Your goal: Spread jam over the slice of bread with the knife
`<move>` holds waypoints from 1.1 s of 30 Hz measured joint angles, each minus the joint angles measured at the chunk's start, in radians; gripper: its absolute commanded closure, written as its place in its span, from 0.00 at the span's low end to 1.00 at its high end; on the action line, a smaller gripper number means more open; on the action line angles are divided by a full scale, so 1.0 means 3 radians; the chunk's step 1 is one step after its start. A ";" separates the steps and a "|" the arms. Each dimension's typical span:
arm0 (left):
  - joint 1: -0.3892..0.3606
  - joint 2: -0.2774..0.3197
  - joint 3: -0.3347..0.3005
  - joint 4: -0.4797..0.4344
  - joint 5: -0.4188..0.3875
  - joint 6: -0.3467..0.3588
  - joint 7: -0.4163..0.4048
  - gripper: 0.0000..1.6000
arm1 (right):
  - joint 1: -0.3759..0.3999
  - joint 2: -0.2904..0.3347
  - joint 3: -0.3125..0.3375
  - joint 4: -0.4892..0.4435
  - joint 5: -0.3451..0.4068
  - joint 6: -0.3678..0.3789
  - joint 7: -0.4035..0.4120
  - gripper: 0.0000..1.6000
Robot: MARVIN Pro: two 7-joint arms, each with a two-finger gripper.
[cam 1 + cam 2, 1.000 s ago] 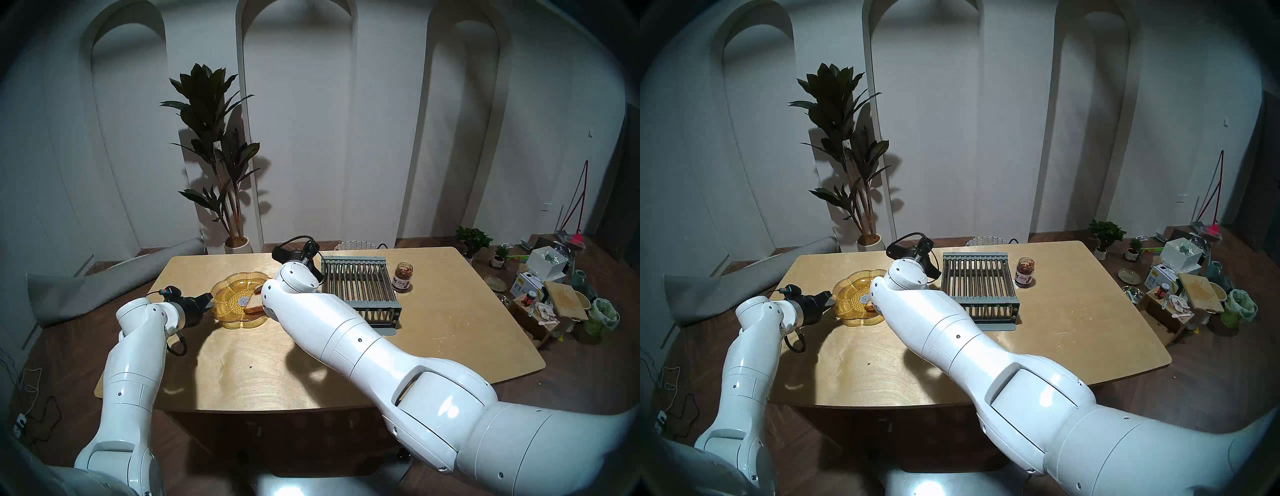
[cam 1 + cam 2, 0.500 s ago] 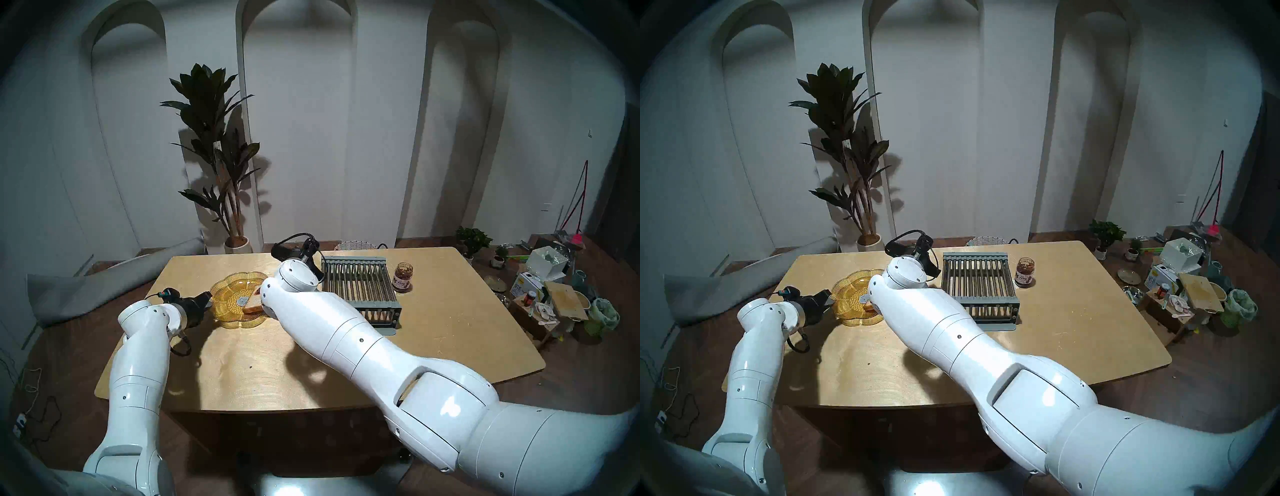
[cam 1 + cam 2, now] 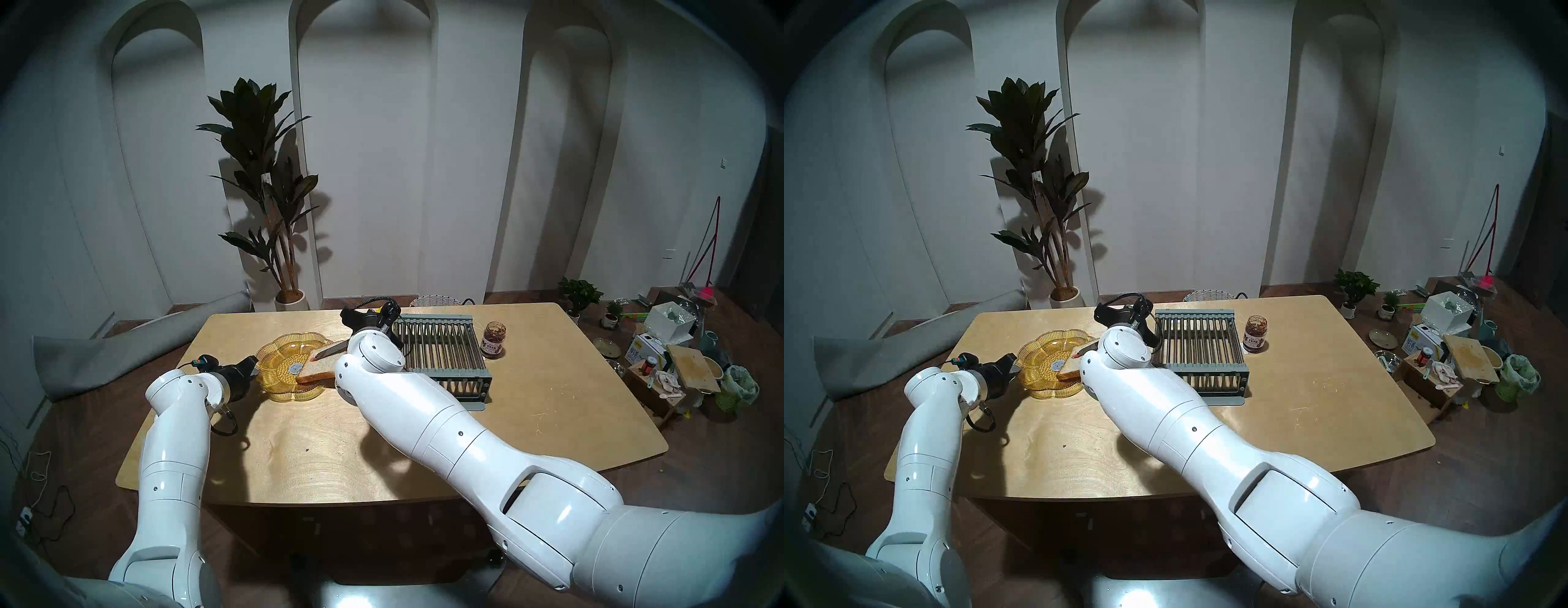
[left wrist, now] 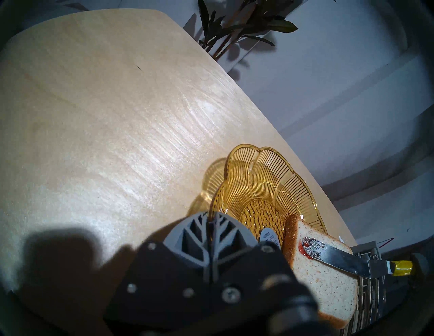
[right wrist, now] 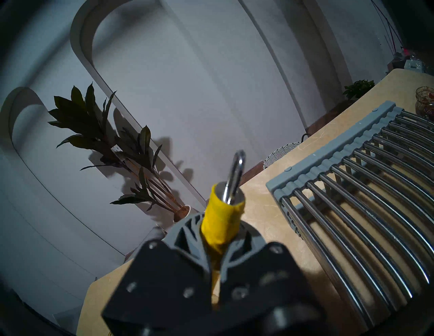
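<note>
Both end effectors are clamped: right end effector (image 5: pixel 217 260) on the knife (image 4: pixel 347 259), now drawn rightward, more slice of bread (image 3: pixel 319 366) exposed; left end effector (image 4: pixel 212 237) on the dish (image 4: pixel 270 185).

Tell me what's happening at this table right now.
The right pincer is shut on the knife by its yellow handle, with the blade lying on the slice of bread, where a small red smear of jam sits near the tip. The left pincer is shut on the rim of the amber dish that holds the bread. Most of the slice is bare.
</note>
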 measured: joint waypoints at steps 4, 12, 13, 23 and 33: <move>-0.0001 -0.0002 -0.0001 0.0000 -0.0014 -0.0006 0.0015 1.00 | -0.0022 0.0036 0.0005 -0.0046 0.0007 0.0000 0.0010 1.00; -0.0003 -0.0003 0.0004 -0.0004 -0.0022 -0.0017 0.0043 1.00 | -0.0033 0.0105 0.0021 -0.0154 0.0019 0.0002 0.0009 1.00; -0.0003 -0.0003 0.0004 -0.0004 -0.0022 -0.0018 0.0046 1.00 | -0.0034 0.0110 0.0023 -0.0164 0.0019 0.0002 0.0007 1.00; -0.0006 -0.0009 0.0002 -0.0007 -0.0038 -0.0032 0.0080 1.00 | -0.0039 0.0175 0.0043 -0.0241 0.0018 0.0002 -0.0058 1.00; -0.0007 -0.0019 -0.0009 -0.0007 -0.0066 -0.0045 0.0106 1.00 | -0.0048 0.0231 0.0060 -0.0294 0.0027 0.0006 -0.0098 1.00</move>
